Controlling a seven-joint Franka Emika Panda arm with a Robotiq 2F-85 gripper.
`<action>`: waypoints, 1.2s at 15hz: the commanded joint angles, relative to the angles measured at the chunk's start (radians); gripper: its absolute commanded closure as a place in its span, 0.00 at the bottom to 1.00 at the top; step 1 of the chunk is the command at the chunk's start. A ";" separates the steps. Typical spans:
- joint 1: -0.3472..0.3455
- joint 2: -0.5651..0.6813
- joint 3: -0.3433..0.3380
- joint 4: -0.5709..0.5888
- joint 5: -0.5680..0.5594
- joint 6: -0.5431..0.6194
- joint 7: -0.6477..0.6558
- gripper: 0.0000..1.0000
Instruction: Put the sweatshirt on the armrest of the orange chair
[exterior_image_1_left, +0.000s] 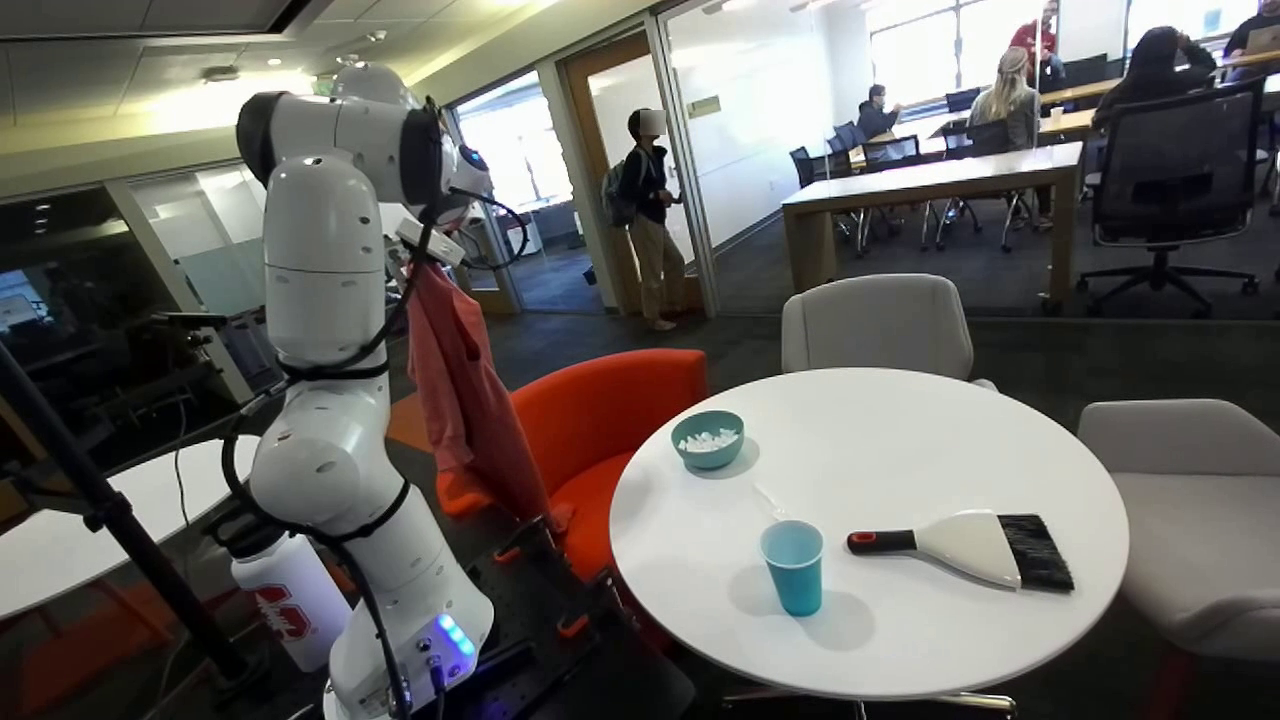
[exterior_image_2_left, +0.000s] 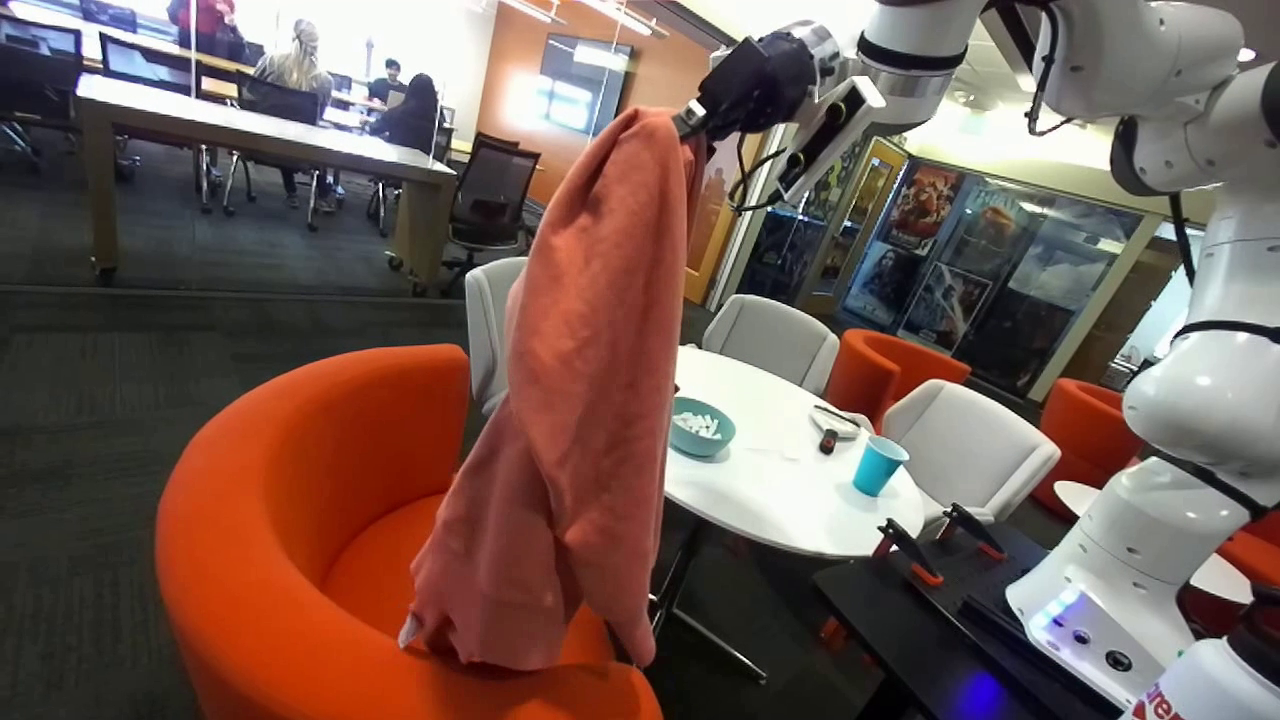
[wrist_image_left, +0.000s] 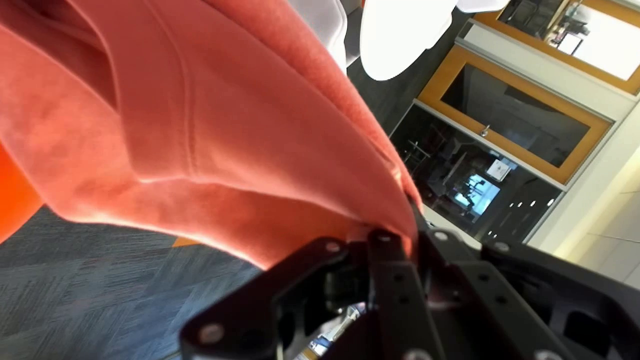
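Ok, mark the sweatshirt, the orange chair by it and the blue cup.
Sweatshirt (exterior_image_2_left: 592, 400), in an exterior view: hanging fabric.
Orange chair (exterior_image_2_left: 355, 450), in an exterior view: inner backrest.
Blue cup (exterior_image_1_left: 798, 586), in an exterior view: outer wall.

Free air lies above the orange backrest (exterior_image_2_left: 300, 440), but the hanging sweatshirt (exterior_image_2_left: 600, 380) crowds the armrest (exterior_image_2_left: 580, 697) below.

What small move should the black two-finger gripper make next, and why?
Probably lower the gripper a little without opening: the salmon-pink cloth sweatshirt hangs pinched in it, its lower end overlapping the armrest of the rounded orange chair in an exterior view, with most of the fabric above; contact there is unclear.
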 joint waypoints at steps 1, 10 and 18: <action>0.000 0.001 -0.001 0.001 0.000 0.000 0.000 0.92; 0.210 0.028 -0.045 -0.033 -0.040 -0.040 -0.017 0.98; 0.485 0.163 -0.287 0.008 -0.066 -0.043 -0.064 0.98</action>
